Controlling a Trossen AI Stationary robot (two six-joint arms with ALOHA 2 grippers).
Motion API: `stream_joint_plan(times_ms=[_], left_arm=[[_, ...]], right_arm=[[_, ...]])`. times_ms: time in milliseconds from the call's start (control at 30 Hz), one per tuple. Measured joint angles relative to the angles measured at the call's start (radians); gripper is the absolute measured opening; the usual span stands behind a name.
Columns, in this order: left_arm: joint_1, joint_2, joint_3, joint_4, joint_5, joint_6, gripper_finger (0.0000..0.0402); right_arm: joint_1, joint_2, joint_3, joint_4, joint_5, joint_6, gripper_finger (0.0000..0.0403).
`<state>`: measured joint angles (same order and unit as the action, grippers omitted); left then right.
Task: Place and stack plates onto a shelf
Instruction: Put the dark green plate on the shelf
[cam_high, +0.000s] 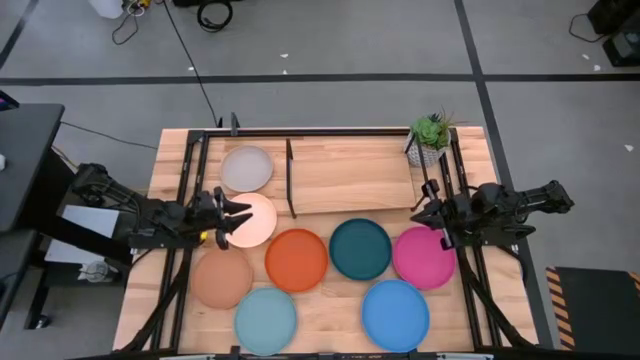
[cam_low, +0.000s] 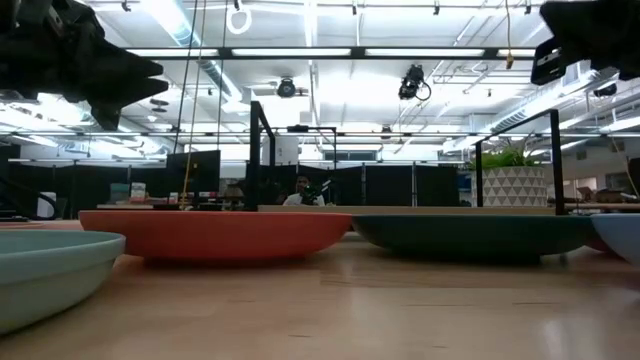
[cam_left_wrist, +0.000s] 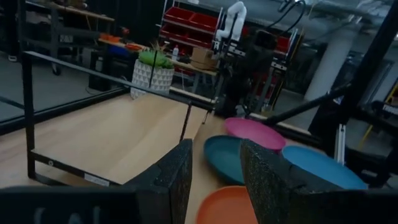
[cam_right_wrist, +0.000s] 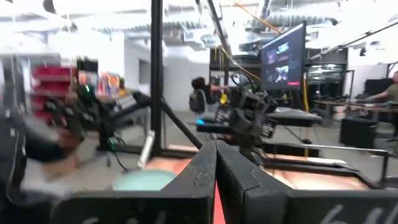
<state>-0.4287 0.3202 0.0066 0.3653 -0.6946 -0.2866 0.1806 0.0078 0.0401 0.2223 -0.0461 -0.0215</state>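
Observation:
Eight plates lie flat on the table in the high view: grey-white, pale peach, orange, dark teal, magenta, tan, light blue and bright blue. The grey-white plate lies just left of the shelf, a light-wood board with black rod ends. My left gripper is open and raised above the peach plate's left edge. My right gripper is shut and hovers over the magenta plate's far edge, by the shelf's right end.
A potted green plant stands at the shelf's far right corner. Black frame rods run along the table's far edge and down both sides. In the low view both grippers hang high above the orange plate and the teal plate.

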Motion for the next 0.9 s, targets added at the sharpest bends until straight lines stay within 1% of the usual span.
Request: stream_joint_plan(times_ms=[100,200,300,367,433,467,500,567,600,700,733,767,833,900], left_arm=[[-0.001,0.000,0.000,0.000,-0.002,-0.046,0.0142],[-0.001,0.000,0.000,-0.002,-0.002,-0.049,0.0142],[-0.001,0.000,0.000,-0.005,0.003,-0.057,0.0142],[0.000,0.000,0.000,0.003,0.007,-0.075,0.0142],[0.000,0.000,0.000,0.028,0.012,-0.046,0.0142],[0.000,0.000,0.000,0.042,0.036,-0.015,0.0142],[0.000,0.000,0.000,0.056,0.071,0.016,0.0142],[0.000,0.000,0.000,0.082,0.200,0.069,0.0142],[0.000,0.000,0.000,0.099,0.284,0.096,0.0142],[-0.002,0.000,0.000,0.140,0.592,0.176,0.0142],[-0.003,0.000,0.000,0.157,0.660,0.196,0.0142],[-0.003,0.000,0.000,0.176,0.689,0.212,0.0142],[-0.002,0.000,0.000,0.193,0.691,0.243,0.0142],[-0.002,0.000,0.000,0.196,0.640,0.291,0.0142]], right_arm=[[0.000,0.000,0.000,0.033,0.000,0.075,0.0014],[0.000,0.000,0.000,0.051,0.005,0.113,0.0014],[0.000,0.009,0.000,0.067,0.086,0.117,0.0014],[0.000,0.034,0.000,0.066,0.140,0.159,0.0014],[0.001,0.081,0.008,0.055,0.146,0.181,0.0012],[0.004,0.115,0.016,0.052,0.144,0.180,0.0012],[0.007,0.154,0.028,0.050,0.143,0.174,0.0012],[0.015,0.243,0.062,0.051,0.153,0.151,0.0011],[0.018,0.291,0.085,0.050,0.161,0.138,0.0011],[0.030,0.453,0.169,0.006,0.190,0.104,0.0011],[0.035,0.510,0.201,-0.022,0.202,0.097,0.0011],[0.039,0.568,0.234,-0.052,0.215,0.093,0.0010],[0.045,0.683,0.298,-0.109,0.236,0.092,0.0011],[0.053,0.792,0.361,-0.160,0.236,0.090,0.0015]])
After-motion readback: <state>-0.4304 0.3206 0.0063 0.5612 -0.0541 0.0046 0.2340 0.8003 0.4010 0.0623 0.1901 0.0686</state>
